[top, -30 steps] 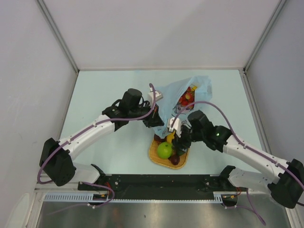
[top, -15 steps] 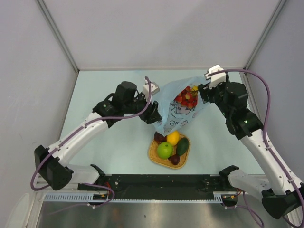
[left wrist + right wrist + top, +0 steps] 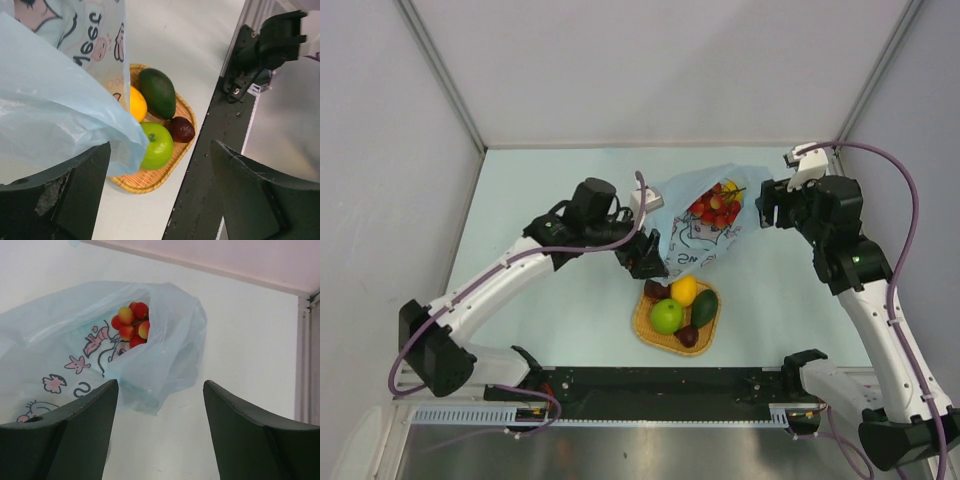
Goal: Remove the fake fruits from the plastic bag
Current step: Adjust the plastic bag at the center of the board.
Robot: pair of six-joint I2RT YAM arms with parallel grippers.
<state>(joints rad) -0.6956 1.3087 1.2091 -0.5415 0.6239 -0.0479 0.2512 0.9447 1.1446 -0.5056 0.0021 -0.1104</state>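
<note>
Handling the thin, crinkly, pale blue plastic bag with dark cartoon print (image 3: pixel 692 238) calls for care: it looks almost weightless, limp and slippery, so it would likely slide or fold under a push rather than stay put. It lies mid-scene on the pale desk (image 3: pixel 520 180), its mouth turned toward the far right. Just inside the mouth sits the bunch of small red and yellow berries on stems (image 3: pixel 131 320). The bunch looks light, hard and loosely joined. The stems or the top of the cluster seem the best hold, reached through the mouth while a hem is pinned.

The left jaws stand wide at the bag's near-left corner, with film draped beside one finger and nothing pinched. The right jaws, also wide and empty, hover just right of the mouth.

Near of the bag, a woven orange rounded-square tray (image 3: pixel 145 186) carries a yellow lemon (image 3: pixel 684 290), a green apple (image 3: pixel 667 316), a dark green avocado (image 3: pixel 705 307) and a dark purple plum (image 3: pixel 181 129). The bag's near edge overhangs the tray, crowding low moves there. Whether more fruit hides under the film I cannot tell.
</note>
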